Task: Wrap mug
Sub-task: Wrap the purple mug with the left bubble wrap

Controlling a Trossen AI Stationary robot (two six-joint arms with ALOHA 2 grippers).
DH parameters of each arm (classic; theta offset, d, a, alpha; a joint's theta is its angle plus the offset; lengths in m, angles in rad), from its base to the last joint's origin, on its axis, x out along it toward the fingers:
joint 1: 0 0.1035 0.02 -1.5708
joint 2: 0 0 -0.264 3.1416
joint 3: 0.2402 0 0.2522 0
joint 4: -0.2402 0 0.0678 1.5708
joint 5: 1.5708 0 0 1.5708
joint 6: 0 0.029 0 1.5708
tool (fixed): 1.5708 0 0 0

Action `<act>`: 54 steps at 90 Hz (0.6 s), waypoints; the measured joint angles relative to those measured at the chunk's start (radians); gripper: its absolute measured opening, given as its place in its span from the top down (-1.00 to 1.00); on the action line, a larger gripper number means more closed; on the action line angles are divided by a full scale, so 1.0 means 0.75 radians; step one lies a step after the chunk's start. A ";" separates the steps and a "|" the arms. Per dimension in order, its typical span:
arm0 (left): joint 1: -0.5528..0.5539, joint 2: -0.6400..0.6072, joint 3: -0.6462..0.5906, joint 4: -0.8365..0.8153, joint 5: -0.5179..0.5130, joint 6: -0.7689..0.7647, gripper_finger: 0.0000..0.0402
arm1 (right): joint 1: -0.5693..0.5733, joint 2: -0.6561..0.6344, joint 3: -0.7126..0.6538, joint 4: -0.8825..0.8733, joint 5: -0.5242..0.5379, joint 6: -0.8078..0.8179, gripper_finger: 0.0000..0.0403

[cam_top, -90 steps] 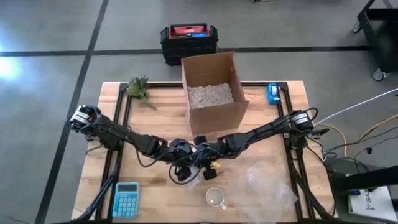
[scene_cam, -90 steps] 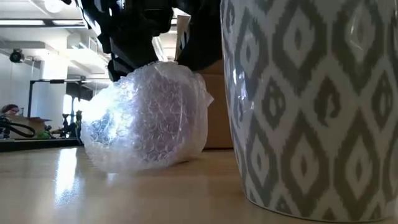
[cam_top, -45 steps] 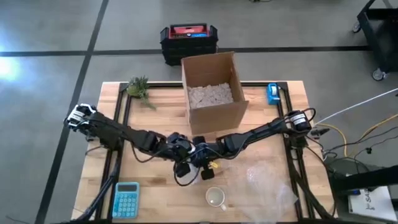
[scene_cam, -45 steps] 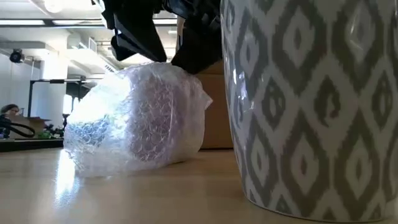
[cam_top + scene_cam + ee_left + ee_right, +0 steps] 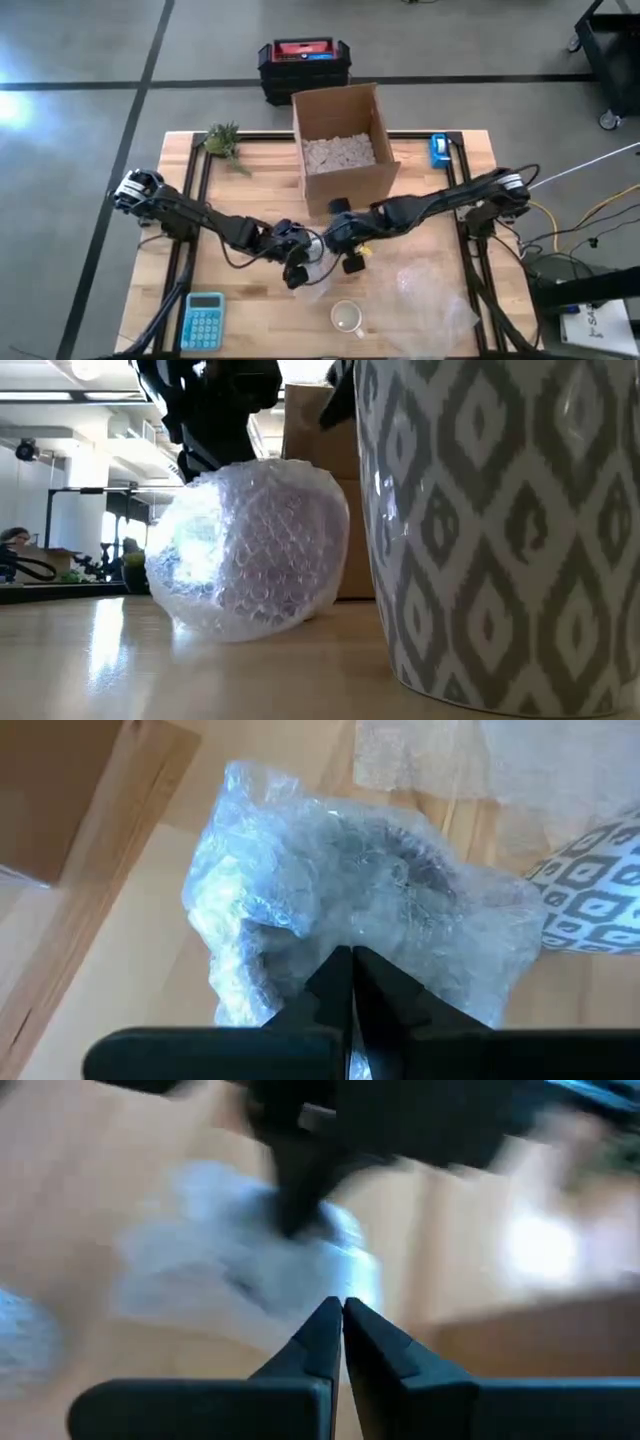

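From above, both arms stretch low toward the middle of the tabletop (image 5: 250, 195). The left tool (image 5: 297, 272) sits on the wrapped bundle (image 5: 312, 268); the right tool (image 5: 352, 262) is just right of it. A patterned mug (image 5: 347, 317) stands nearer.

At table height, the bundle (image 5: 250, 550) rests left of the mug (image 5: 500, 530).

The left wrist view shows its tool (image 5: 350, 975) pinching the bubble wrap (image 5: 370, 900).

The right tool (image 5: 342, 1325) is pressed together, empty.

A robotics lab or workshop is showing here: a wooden worktable (image 5: 250, 300) is standing on a grey concrete floor (image 5: 80, 120) with dark tape lines, and equipment racks (image 5: 75, 530) are standing under ceiling strip lights (image 5: 60, 396).
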 joint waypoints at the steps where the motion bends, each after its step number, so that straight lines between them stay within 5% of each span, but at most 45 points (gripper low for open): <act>1: 0.000 0.000 0.000 0.002 0.000 0.002 1.00 | -0.004 0.000 -0.006 -0.004 0.012 0.004 0.99; 29: 0.000 -0.002 -0.002 0.015 0.011 0.015 1.00 | -0.085 0.081 -0.293 0.279 -0.078 0.112 0.99; 40: 0.000 -0.002 -0.002 0.016 0.011 0.022 1.00 | -0.078 0.085 -0.311 0.485 -0.228 0.144 0.99; 54: 0.000 -0.002 -0.003 0.016 0.012 0.026 1.00 | -0.071 0.071 -0.316 0.611 -0.232 0.134 0.99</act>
